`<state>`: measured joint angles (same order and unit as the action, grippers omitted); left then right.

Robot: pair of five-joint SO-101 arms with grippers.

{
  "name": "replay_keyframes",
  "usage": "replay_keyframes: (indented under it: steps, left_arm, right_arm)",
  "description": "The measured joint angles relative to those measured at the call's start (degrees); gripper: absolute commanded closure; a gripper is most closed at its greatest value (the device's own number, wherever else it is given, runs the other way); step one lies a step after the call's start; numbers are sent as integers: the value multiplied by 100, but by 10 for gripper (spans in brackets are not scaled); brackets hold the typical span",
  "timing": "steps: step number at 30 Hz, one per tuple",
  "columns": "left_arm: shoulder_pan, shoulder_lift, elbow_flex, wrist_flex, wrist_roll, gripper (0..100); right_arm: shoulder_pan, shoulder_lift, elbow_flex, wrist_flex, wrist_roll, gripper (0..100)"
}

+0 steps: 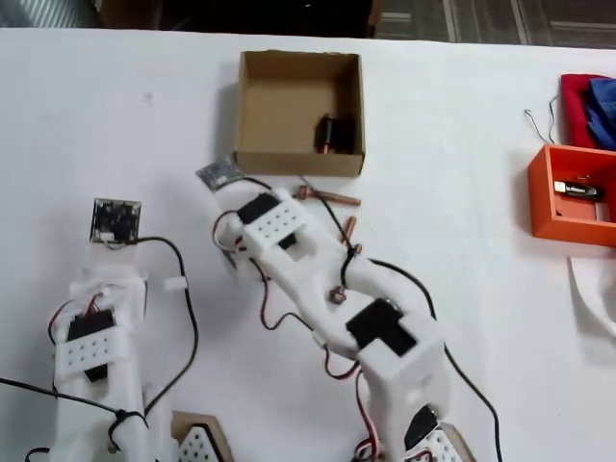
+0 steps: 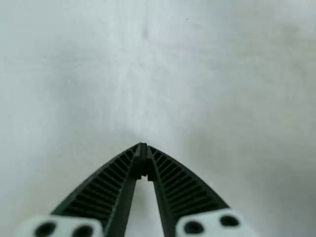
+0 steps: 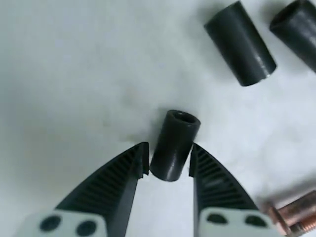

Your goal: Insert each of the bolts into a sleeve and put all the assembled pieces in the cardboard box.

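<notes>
Jaws of the right arm (image 1: 385, 327) stand parted around one black sleeve (image 3: 175, 145), one pad on each side and just beside its wall. I do not see them pressing it yet. The jaws of the left arm (image 1: 96, 346) are clenched tip to tip on nothing, over a bare part of the white surface (image 1: 462, 289), well apart from the work.

The cardboard box (image 1: 300, 162) sits at the far side of the surface, just beyond the right arm's wrist. Inside it, near the right wall, lies one dark piece with a copper end (image 1: 327, 133), which I judge to be a finished assembly. An orange tray (image 1: 558, 226) stands far to the right and I think it has no part in the task.

Two more sleeves (image 3: 239, 44) and (image 3: 296, 24) lie loose near the one between the jaws. Two copper bolts are on the surface just in front of the box, one (image 1: 327, 196) lying across and one (image 1: 348, 231) beside the right arm. My right wrist camera has a copper bolt (image 3: 291, 217) just beside the jaws.

By my judgement, one piece is done and in the box. Three sleeves and at least two bolts are unjoined, so most of the job is ahead. The step in hand is taking this sleeve.
</notes>
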<state>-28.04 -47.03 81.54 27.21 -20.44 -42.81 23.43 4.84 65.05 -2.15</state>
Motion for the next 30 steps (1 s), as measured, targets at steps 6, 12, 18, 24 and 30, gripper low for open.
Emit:
replay_keyframes:
  steps: [6,12,18,24,30]
  left_arm:
    - [0,0,0,0,0,972]
    - [-9,0,0,0,0,972]
    - [0,0,0,0,0,972]
    - [0,0,0,0,0,972]
    - [-9,0,0,0,0,972]
  right_arm:
    - [79,360,-237,-79,0,874]
    - [123,422,-369,-35,0,873]
    - [123,422,-369,-35,0,875]
    - [132,422,-369,-35,18,991]
    - [299,387,-369,-35,53,977]
